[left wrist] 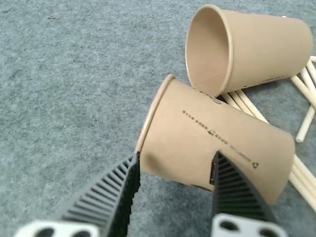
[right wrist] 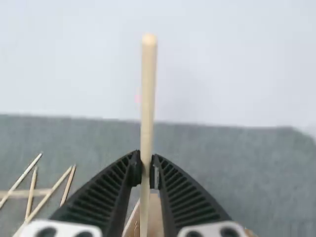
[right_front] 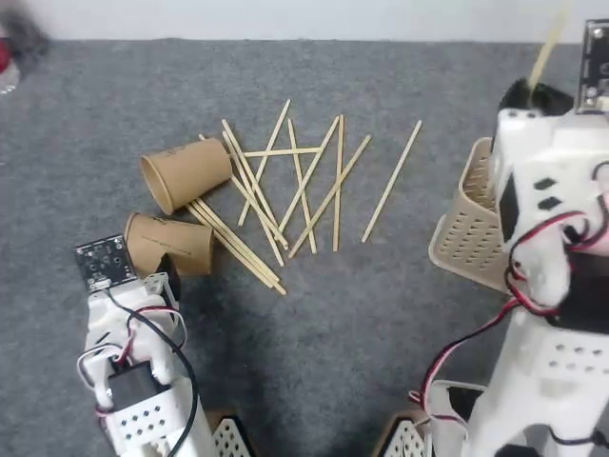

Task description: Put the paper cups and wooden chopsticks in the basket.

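Observation:
Two brown paper cups lie on their sides on the grey mat, one (right_front: 186, 174) (left wrist: 247, 47) farther out and one (right_front: 171, 245) (left wrist: 212, 138) nearer the left arm. My left gripper (left wrist: 175, 168) (right_front: 169, 271) is open, its fingers straddling the near cup's rim end. Several wooden chopsticks (right_front: 295, 190) lie fanned out beside the cups, some under them (left wrist: 301, 173). My right gripper (right wrist: 144, 170) (right_front: 536, 95) is shut on one chopstick (right wrist: 148, 98) (right_front: 549, 48), held upright above the beige basket (right_front: 466, 228).
A single chopstick (right_front: 392, 181) lies apart from the pile, toward the basket. The basket stands upright on the mat, partly hidden by the right arm's white body (right_front: 561, 286). Open grey mat stretches between the two arm bases at the front.

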